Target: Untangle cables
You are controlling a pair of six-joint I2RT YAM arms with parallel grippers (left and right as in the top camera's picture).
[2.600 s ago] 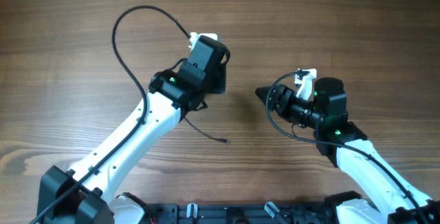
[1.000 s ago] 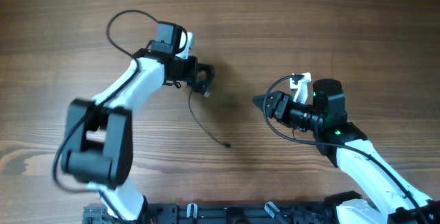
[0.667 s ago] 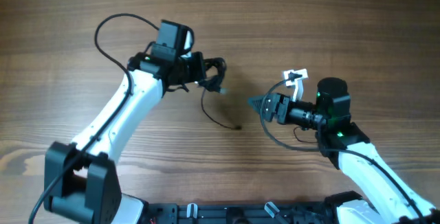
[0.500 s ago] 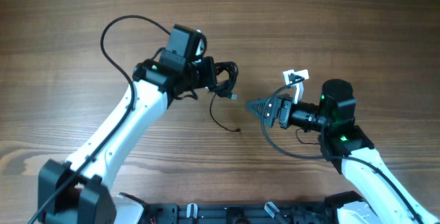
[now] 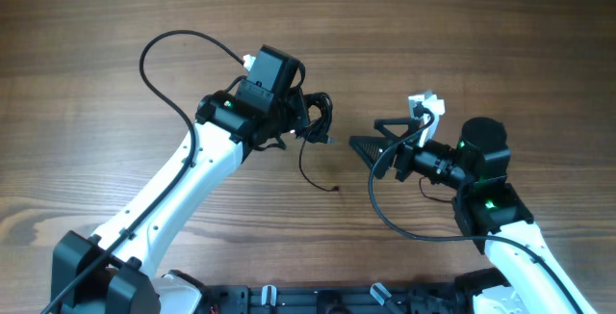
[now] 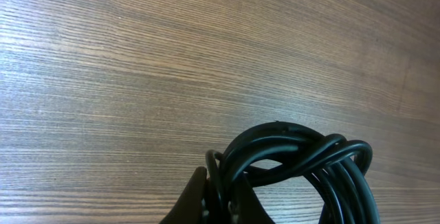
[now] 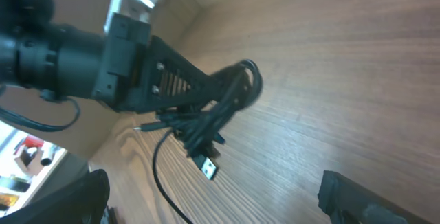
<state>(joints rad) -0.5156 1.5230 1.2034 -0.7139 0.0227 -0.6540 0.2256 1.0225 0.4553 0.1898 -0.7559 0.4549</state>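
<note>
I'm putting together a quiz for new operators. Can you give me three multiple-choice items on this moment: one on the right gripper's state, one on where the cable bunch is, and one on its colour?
1. The right gripper is:
A. shut on a strand
B. shut and empty
C. open and empty

2. The bunched cables are:
A. in the right gripper
B. in the left gripper
C. lying loose, held by nothing

3. The cables' colour is:
A. black
B. white
C. red

Answers:
1 C, because the overhead view shows its jaws spread wide with nothing between them.
2 B, because the right wrist view shows the left gripper's fingers clamped on the bunch, with one strand hanging down.
3 A, because every strand is black in all three views.
</note>
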